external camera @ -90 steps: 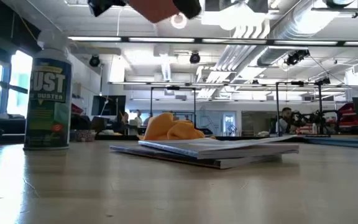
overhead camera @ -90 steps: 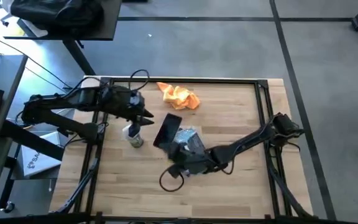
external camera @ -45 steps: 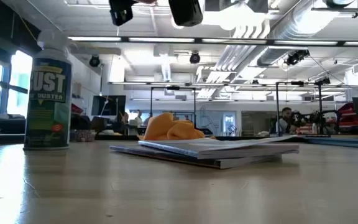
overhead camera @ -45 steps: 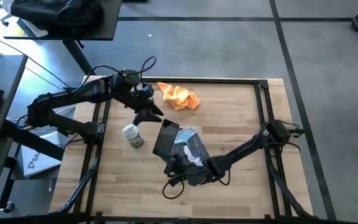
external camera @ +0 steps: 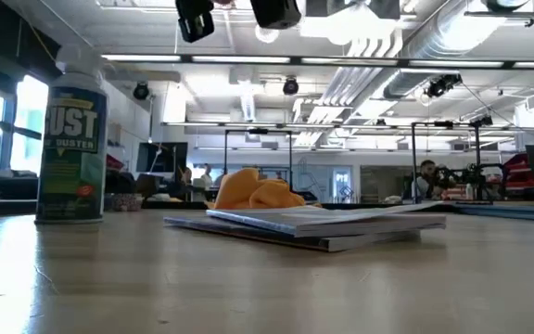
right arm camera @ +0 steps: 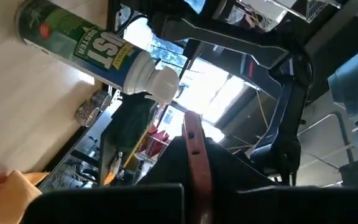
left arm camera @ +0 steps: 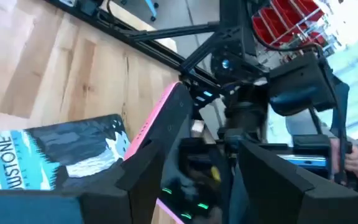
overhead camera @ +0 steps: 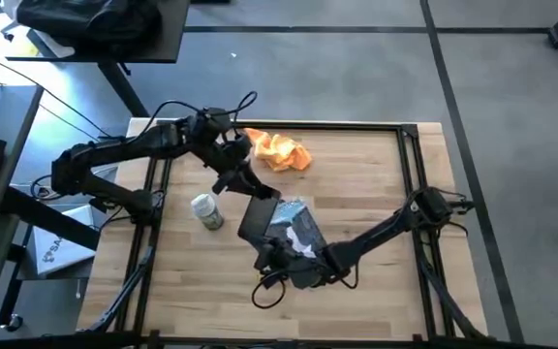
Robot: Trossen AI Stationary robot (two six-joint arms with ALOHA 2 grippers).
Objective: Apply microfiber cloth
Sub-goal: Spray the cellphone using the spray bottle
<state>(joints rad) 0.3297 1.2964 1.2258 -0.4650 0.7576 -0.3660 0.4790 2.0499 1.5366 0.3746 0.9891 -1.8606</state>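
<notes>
Since the earlier frames the left arm has swung across from beside the duster can toward the far middle of the tabletop (overhead camera: pixel 376 184), and its left gripper (overhead camera: pixel 250 184) now hangs above the gap between the microfiber cloth (overhead camera: pixel 279 151) and the dark phone (overhead camera: pixel 258 217); the right arm, which a second ago lay over the packet, has drawn back toward the near edge and has held that place for the last half second. In the left wrist view the left gripper's fingers (left arm camera: pixel 266 180) stand spread with nothing between them, looking down on the pink-edged phone and the blue-grey printed packet (left arm camera: pixel 55 155). The right gripper (overhead camera: pixel 271 254) sits well above the tabletop at the near end of the phone; in the right wrist view its dark fingers (right arm camera: pixel 104 202) frame a thin reddish-brown edge, but I cannot tell whether they pinch it or merely lie beside it. The microfiber cloth lies crumpled and orange-yellow near the far edge of the tabletop, left of centre, apart from both grippers and just beyond the phone; in the low view it shows as a rumpled mound behind the flat stack of printed booklets. The duster can (overhead camera: pixel 205 211) stands upright to the left of the phone, near the tabletop's left side. In the low view people show far off in the room behind.
</notes>
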